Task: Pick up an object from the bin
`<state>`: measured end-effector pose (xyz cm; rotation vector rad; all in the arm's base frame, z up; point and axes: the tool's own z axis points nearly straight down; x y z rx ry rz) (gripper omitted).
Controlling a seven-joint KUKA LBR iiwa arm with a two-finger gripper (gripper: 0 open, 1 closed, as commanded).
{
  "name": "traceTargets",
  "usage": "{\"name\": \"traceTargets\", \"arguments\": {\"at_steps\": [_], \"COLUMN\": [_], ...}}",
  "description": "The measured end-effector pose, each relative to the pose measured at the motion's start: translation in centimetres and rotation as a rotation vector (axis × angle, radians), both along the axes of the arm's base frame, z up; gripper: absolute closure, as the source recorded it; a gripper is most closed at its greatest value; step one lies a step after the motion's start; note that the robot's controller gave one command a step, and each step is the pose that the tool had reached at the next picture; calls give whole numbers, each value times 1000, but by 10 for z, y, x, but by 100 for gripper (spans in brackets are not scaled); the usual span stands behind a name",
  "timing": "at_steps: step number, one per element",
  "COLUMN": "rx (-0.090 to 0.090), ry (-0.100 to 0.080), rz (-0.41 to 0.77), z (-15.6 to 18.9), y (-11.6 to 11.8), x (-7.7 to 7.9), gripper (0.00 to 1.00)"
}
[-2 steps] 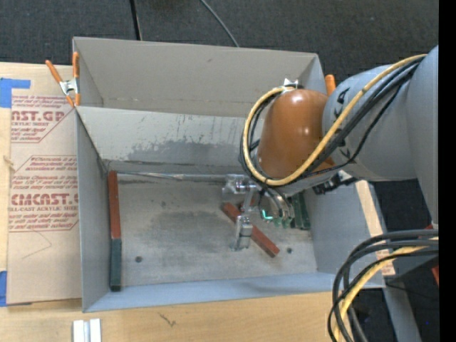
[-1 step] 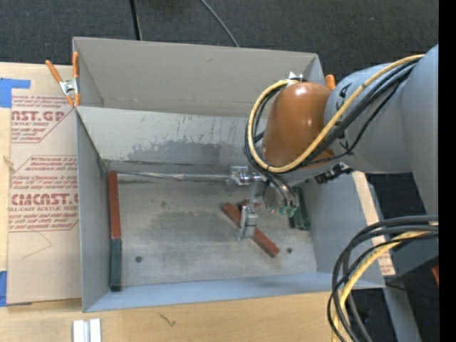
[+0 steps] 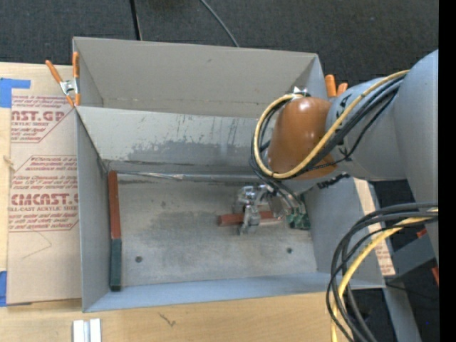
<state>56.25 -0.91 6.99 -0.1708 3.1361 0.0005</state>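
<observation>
The gripper is down at a small red bar; whether it pinches it I cannot tell; the lift remains.

A robotics lab is being shown: a grey metal bin is being worked over by a large arm, bundled yellow and black cables are being carried along it, and dark carpet is being used as flooring.
</observation>
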Motion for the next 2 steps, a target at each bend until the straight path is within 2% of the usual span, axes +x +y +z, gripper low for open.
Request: {"name": "traceTargets", "arguments": {"at_steps": [1,2], "rx": [0,-2], "ry": [0,-10], "rz": [0,-43], "z": [0,196], "y": [0,-19], "x": [0,6], "gripper": [100,100]}}
